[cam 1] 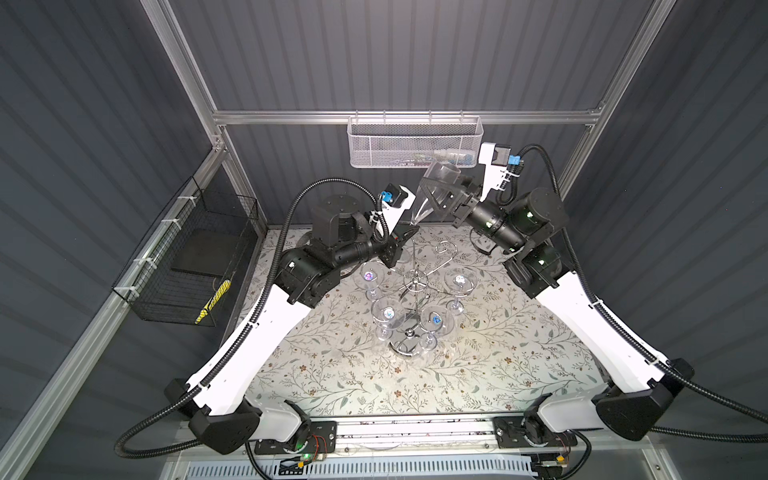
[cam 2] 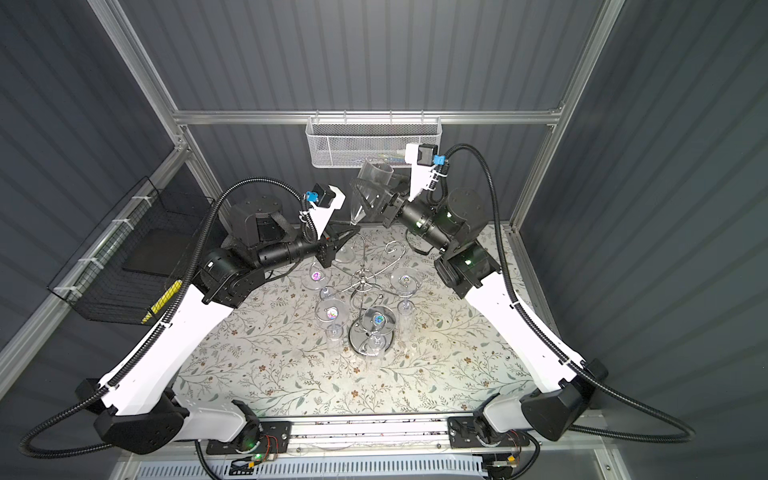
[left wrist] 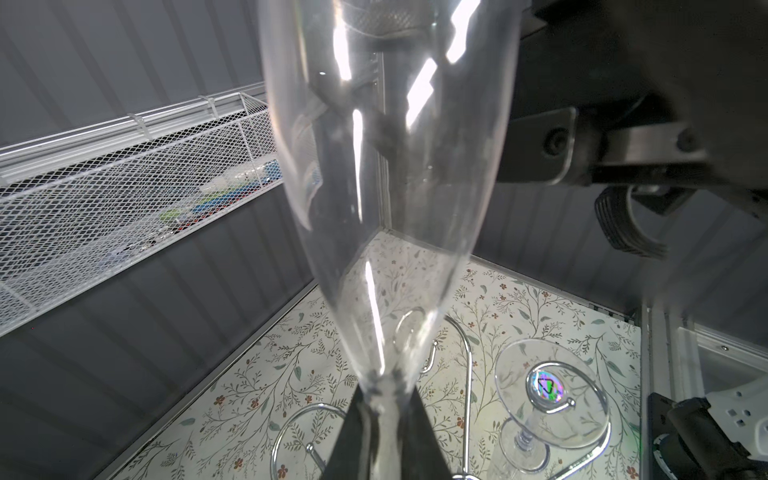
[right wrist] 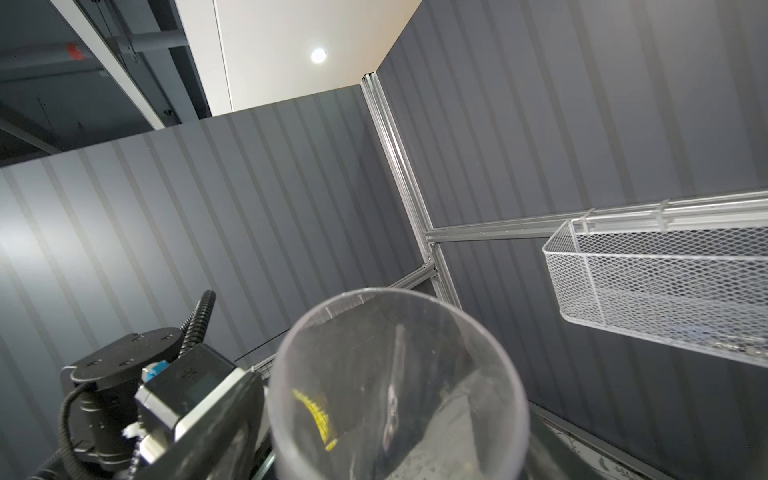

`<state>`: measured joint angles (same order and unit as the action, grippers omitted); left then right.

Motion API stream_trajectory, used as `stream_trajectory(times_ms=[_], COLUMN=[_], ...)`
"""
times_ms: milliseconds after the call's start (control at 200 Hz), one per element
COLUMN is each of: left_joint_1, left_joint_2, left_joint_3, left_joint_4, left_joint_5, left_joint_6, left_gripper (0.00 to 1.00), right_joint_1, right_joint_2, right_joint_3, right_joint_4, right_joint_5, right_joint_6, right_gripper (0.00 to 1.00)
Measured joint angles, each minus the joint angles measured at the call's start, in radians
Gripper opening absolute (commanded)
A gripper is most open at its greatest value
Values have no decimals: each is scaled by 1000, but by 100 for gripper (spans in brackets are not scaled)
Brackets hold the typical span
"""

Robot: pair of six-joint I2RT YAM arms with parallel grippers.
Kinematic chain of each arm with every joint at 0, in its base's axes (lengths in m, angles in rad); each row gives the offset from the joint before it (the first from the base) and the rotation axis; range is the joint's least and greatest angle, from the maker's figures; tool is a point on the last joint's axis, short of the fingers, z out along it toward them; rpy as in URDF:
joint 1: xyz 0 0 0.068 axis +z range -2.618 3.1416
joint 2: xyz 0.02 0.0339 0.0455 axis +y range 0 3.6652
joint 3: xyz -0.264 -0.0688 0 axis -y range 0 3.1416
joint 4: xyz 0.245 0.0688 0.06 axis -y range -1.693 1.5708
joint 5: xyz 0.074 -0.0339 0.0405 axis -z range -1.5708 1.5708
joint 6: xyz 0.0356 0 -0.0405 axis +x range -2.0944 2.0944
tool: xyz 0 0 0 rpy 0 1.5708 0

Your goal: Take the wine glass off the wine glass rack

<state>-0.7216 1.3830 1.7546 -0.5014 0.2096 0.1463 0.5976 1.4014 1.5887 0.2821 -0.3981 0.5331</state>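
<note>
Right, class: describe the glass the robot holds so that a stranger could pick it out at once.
Find the white mesh basket on the back wall. In front of it a clear flute is held mouth up, stem pinched in the left gripper, bowl between the jaws of the right gripper. The other glasses hang foot up on the rack.

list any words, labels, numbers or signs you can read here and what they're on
No readable words or numbers.
Sign only: triangle mark on a round holographic sticker, on the foot of a clear wine glass hanging on the chrome wire rack.
Red tag on an overhead beam: too blurred.
Items in the white mesh basket: too small.
</note>
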Motion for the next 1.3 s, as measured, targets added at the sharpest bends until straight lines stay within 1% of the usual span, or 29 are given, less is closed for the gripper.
stream_trajectory(times_ms=[290, 340, 515, 650, 665, 700, 765, 860, 890, 920, 985, 1046, 1171, 1301], left_joint_1=[0, 0, 0, 0, 0, 0, 0, 0, 0, 0, 0, 0, 0, 0], left_joint_2=[-2, -3, -3, -5, -6, -8, -16, -42, -54, -66, -96, -127, -182, -227], left_joint_3=[0, 0, 0, -2, -2, -5, -14, -43, -53, -64, -85, -103, -128, -143], left_joint_4=[-1, -1, -1, -1, -1, 0, 4, 29, 37, 46, 70, 93, 129, 152], left_joint_5=[0, 0, 0, 0, 0, -1, -3, -13, -15, -20, -35, -45, -62, -84], left_joint_6=[11, 12, 16, 17, 17, 17, 17, 18, 10, 4, -6, -12, -19, -26], left_gripper=[0, 0, 0, 0, 3, 13, 24, 52, 58, 62, 68, 72, 74, 75], right_joint_1=[1, 1, 1, 1, 1, 1, 4, 6, 6, 6, 5, 5, -2, -33], right_joint_2=[1, 1, 1, 1, 1, 1, 1, 1, 1, 1, 1, 1, 0, 0], right_joint_3=[2, 2, 2, 2, 2, 2, 2, 2, 2, 2, 6, 20, 62, 117], right_joint_4=[-10, -9, -8, -8, -8, -7, -8, -17, -20, -23, -31, -50, -76, -97], right_joint_5=[2, 1, 1, 0, 0, 0, -3, -2, -1, 1, 6, 12, 21, 31], right_joint_6=[-6, -5, -8, -10, -10, -11, -14, -33, -42, -50, -74, -99, -151, -211], right_gripper=[56, 55, 46, 46, 46, 46, 46, 46, 46, 46, 46, 46, 46, 47])
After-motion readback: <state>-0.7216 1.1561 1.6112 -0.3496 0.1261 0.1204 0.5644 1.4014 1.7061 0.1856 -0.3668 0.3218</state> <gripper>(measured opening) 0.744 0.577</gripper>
